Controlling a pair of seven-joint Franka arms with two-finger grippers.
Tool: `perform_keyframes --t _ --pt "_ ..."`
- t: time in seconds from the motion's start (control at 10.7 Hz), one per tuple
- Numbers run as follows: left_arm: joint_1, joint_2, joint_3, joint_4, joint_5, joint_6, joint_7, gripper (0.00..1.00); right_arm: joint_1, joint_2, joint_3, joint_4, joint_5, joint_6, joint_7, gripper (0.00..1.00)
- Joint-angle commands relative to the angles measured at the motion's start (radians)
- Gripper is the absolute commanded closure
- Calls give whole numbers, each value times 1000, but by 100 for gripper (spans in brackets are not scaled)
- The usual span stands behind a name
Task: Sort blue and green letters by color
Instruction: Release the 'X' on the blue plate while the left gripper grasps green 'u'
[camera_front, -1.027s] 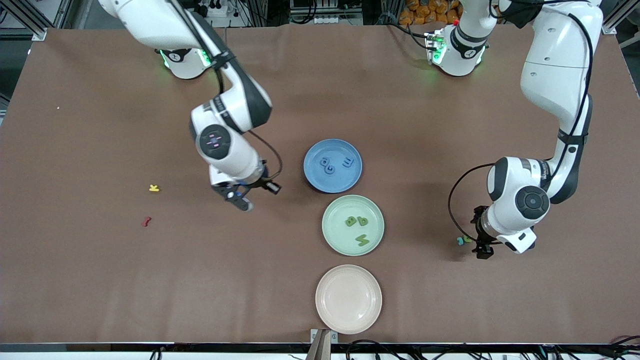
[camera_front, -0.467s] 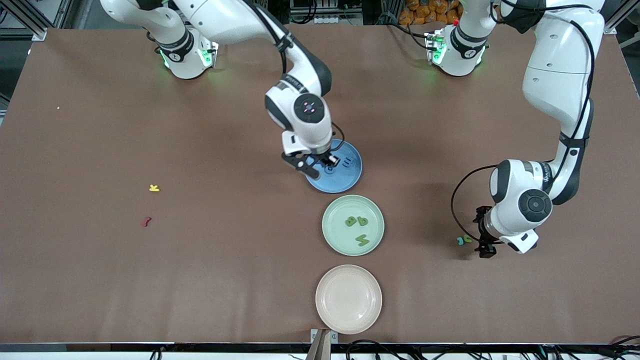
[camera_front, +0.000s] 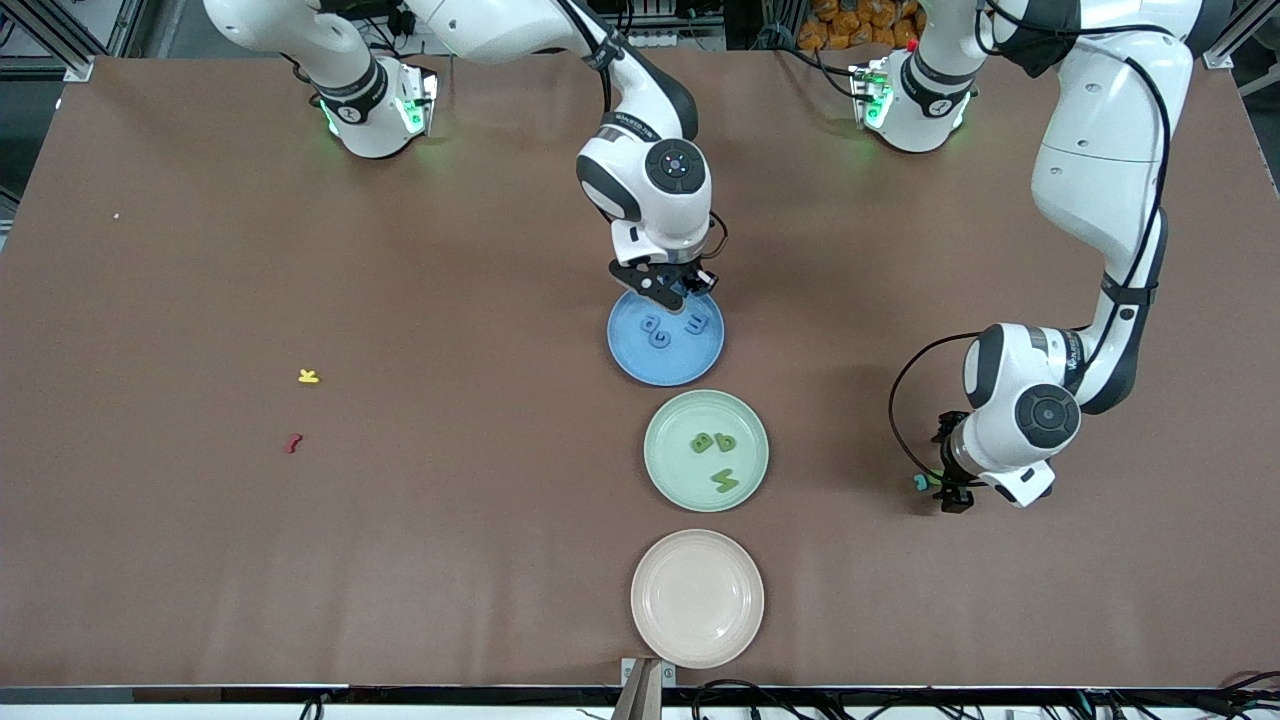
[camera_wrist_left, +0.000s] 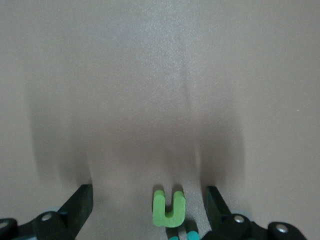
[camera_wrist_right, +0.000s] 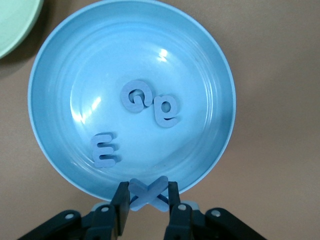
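Brown surface (camera_front: 300, 560) with three plates in a row at mid-table. Yellow letter (camera_front: 308, 376) and red squiggle (camera_front: 292, 442) lie toward the right arm's end. Right gripper (camera_wrist_right: 145, 200), over the blue plate's (camera_front: 640, 370) rim, has its fingers closed on a blue X (camera_wrist_right: 148, 193); three blue letters, among them an E (camera_wrist_right: 104, 150), lie in the plate. Green plate (camera_front: 670, 480) holds three green letters (camera_front: 714, 442). Cream plate (camera_front: 697, 598) lies nearest the camera. Left gripper (camera_wrist_left: 150, 210), fingers spread wide, straddles a green U (camera_wrist_left: 168, 208); a teal piece (camera_wrist_left: 191, 235) beside it is cut off.
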Motion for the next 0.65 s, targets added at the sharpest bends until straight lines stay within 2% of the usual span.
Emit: perform_keyframes --t 0.0,0.09,0.19,0.28,0.37,0.56 --pt "-4 15 -1 19 10 -4 12 0 -16 16 -9 42 -15 -2 7 44" --pt "-4 16 -1 19 6 -4 8 0 -28 14 -10 45 -15 -2 6 31" --pt "-18 24 -1 19 1 -3 -1 21 -39 11 -12 60 -15 -4 1 29" --pt "-16 24 -1 19 -3 -3 -6 82 -53 4 -14 72 -15 -11 0 28" --pt "-13 18 -3 19 -3 -1 -8 100 -70 -4 -15 88 -15 -17 -2 24" --pt "-13 20 -3 20 -5 -1 -8 100 -76 -65 -81 108 -14 -82 -20 8"
